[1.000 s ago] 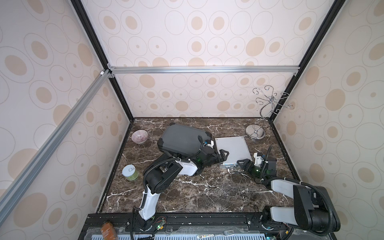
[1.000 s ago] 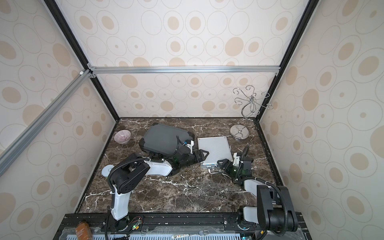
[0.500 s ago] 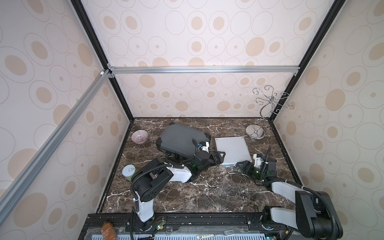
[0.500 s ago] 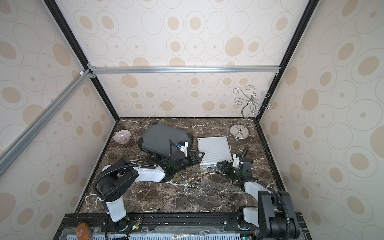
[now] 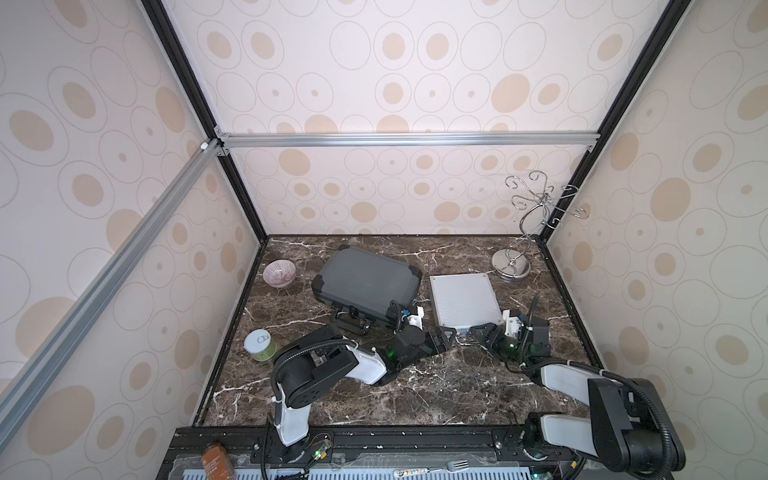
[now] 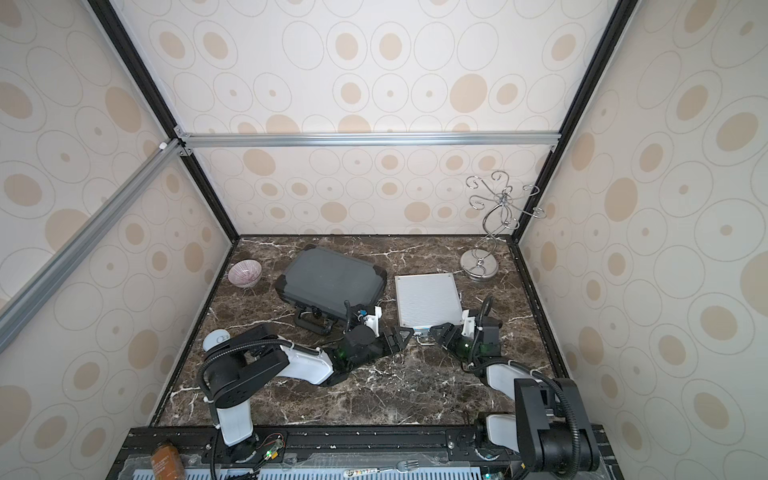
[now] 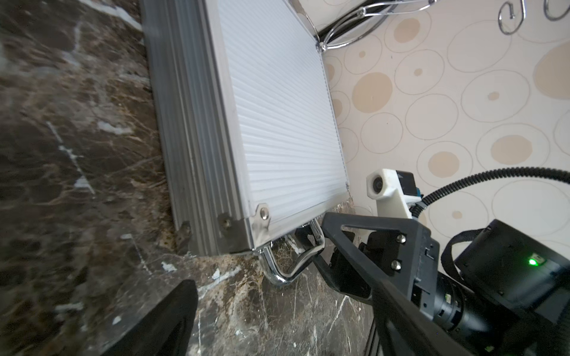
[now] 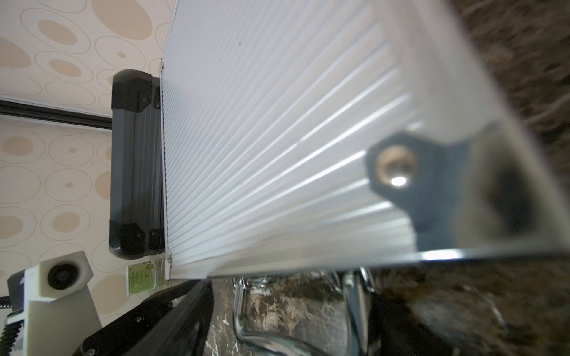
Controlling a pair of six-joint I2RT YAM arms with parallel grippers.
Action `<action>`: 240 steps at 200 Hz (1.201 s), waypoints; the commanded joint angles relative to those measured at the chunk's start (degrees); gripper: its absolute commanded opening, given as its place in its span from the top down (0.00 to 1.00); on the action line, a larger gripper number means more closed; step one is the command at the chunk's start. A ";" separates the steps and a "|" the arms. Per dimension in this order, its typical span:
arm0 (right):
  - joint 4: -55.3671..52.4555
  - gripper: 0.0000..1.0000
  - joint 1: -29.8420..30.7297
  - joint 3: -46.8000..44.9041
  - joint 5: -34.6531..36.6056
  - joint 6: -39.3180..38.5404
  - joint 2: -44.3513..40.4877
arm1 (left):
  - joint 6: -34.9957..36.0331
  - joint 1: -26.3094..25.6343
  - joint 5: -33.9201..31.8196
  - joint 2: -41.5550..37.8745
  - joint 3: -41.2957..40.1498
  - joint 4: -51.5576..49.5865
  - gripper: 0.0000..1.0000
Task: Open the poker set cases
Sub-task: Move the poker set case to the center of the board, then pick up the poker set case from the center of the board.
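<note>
Both top views: the dark grey case (image 5: 365, 282) lies centre-left on the bench (image 5: 415, 395) and the silver case (image 5: 463, 299) to its right, both shut. The left end effector (image 5: 441, 337) and right end effector (image 5: 478, 332) sit at the silver case's near edge.

Left wrist view: the left end effector is open. The right one's jaws are apart astride the chrome handle (image 7: 290, 268).

Right wrist view: the silver case is closed.

I judge the silver case to be the one in hand. The next move is to raise its near edge.

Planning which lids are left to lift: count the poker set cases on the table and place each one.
2. The dark grey case lies angled at the back centre of the table. The ribbed silver case lies flat just to its right. Both lids are down, and no other case appears hidden.
</note>
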 commanded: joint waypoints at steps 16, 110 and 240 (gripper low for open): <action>0.20 0.25 0.79 -0.48 0.22 0.90 0.28 | -7.92 -0.42 3.44 6.02 0.36 11.36 0.20; -2.70 0.25 0.73 -0.55 2.66 0.10 -1.23 | -18.60 -1.98 6.68 16.42 4.42 20.35 0.36; -3.12 0.25 0.79 -1.01 2.65 0.10 -3.17 | -24.68 -2.71 6.13 24.70 7.83 23.24 0.57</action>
